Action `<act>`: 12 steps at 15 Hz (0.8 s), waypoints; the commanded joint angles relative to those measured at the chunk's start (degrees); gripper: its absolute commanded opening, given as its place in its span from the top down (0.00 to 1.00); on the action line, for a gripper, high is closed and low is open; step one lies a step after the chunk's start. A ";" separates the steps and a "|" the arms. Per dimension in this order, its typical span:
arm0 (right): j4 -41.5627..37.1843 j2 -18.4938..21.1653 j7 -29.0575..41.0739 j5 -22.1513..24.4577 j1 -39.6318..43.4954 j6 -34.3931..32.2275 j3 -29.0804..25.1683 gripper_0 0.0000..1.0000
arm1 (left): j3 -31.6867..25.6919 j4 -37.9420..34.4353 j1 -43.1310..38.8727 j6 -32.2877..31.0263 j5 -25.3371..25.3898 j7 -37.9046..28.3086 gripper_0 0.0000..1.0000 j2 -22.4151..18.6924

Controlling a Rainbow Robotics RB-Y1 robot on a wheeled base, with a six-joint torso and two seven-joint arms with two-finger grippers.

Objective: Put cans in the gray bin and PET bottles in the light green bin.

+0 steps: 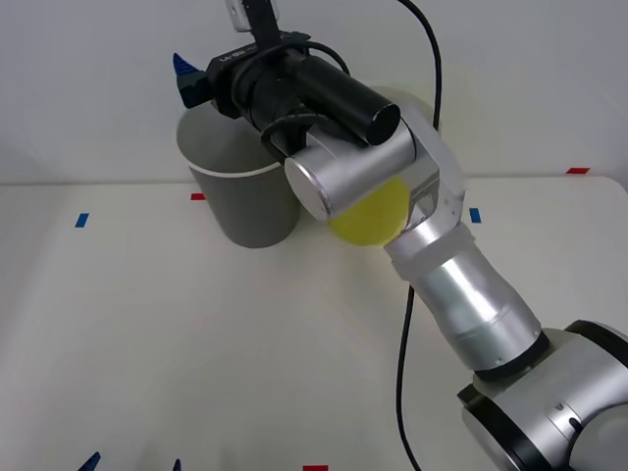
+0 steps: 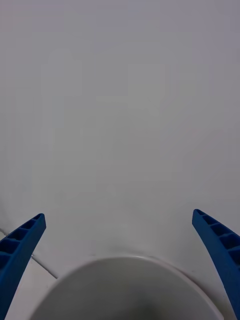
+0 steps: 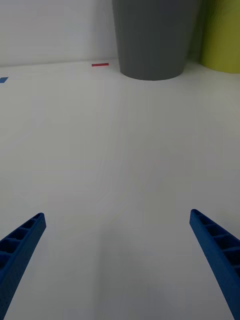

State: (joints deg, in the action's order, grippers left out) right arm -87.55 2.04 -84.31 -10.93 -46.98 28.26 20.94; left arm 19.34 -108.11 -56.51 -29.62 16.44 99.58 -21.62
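Note:
The gray bin [image 1: 245, 211] stands at the back of the white table, and the light green bin [image 1: 368, 218] is just to its right, largely covered by my right arm. My right gripper [image 1: 192, 80] hovers over the gray bin's far left rim. In the right wrist view this gripper [image 2: 118, 215] is open and holds nothing, with the bin's white rim [image 2: 125, 260] below it. My left gripper [image 1: 135, 459] rests low at the table's front edge. It [image 3: 117, 214] is open and faces both the gray bin [image 3: 152, 40] and the green one [image 3: 222, 35]. Cans and PET bottles are out of view.
Small tape marks dot the table: red [image 1: 197, 196] by the gray bin, blue [image 1: 81, 220] at the left, blue [image 1: 475, 215] and red [image 1: 577, 171] at the right. A black cable [image 1: 404, 334] hangs along my right arm. A plain wall rises behind the bins.

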 commanded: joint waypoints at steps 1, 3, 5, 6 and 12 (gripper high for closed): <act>-10.27 3.32 -1.12 -0.32 6.38 -0.04 2.09 0.00 | 0.00 0.00 0.00 0.00 0.00 0.00 0.00 0.00; -17.12 5.78 -1.30 -0.41 12.35 -0.04 2.53 0.00 | 0.00 0.00 0.00 0.00 0.00 0.00 0.00 0.00; -22.49 7.71 -1.30 -0.67 17.63 -0.04 2.53 0.00 | 0.00 0.00 0.00 0.00 0.00 0.00 0.00 0.00; -24.59 8.42 -1.30 -0.84 19.65 -0.04 2.53 0.00 | 0.00 0.00 0.00 0.00 0.00 0.00 0.00 0.00; -36.11 14.83 -1.03 -1.02 36.00 -4.26 2.00 0.00 | 0.00 0.00 0.00 0.00 0.00 0.00 0.00 0.00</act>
State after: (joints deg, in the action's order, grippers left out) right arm -122.00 15.61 -85.35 -12.00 -14.04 26.37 23.20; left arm 19.34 -108.10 -56.51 -29.62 16.44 99.58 -21.62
